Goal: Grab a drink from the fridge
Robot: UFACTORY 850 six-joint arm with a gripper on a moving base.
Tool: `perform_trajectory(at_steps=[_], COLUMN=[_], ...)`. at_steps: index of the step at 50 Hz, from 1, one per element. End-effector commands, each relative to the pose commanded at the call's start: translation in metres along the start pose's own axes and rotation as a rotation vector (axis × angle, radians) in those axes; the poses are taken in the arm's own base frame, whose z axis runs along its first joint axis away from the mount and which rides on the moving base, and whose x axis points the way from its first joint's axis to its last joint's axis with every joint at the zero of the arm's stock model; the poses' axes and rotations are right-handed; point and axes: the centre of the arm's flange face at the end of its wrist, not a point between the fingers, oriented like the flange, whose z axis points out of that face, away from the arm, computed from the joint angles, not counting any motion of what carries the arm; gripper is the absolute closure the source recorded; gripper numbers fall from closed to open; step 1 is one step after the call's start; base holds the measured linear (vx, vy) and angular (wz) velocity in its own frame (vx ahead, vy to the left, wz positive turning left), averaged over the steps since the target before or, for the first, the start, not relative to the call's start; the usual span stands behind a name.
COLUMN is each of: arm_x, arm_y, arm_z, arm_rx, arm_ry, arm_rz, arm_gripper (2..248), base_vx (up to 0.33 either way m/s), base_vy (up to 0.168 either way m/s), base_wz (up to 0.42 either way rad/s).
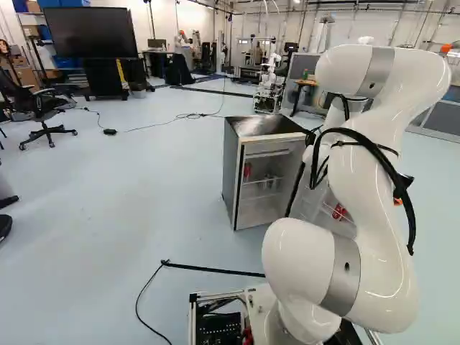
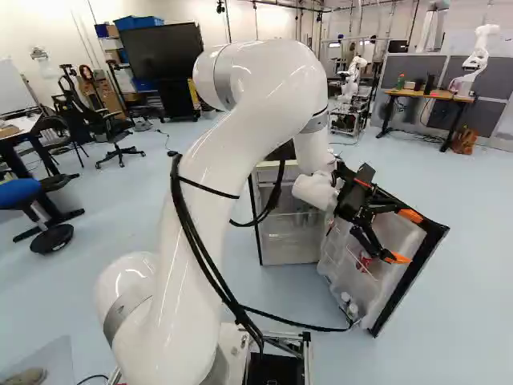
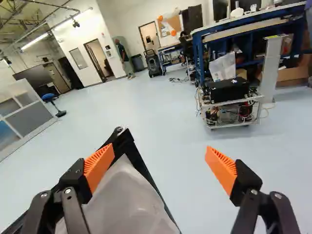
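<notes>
Drink can (image 1: 247, 171), red, inside the boxy, glossy-topped fridge (image 1: 264, 126); gripper (image 2: 403, 237) spread wide, pads (image 3: 222, 168) ribbed.

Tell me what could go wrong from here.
The open fingers appear close to the fridge door, so a sideways move might knock it. Closing now might catch its edge rather than a drink. A door swing could jostle the red item in its rack.
</notes>
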Motion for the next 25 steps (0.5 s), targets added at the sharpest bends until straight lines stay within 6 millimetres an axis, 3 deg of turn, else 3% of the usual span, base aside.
perform_trajectory(at_steps=[25], arm_x=[0.014], arm_y=[0.039], arm_z=[-0.022], arm_rx=[0.195], arm_ry=[-0.020], arm_rz=[-0.120], arm_gripper=[3], base_vx=[0.000], base_vy=[0.000], base_wz=[0.000])
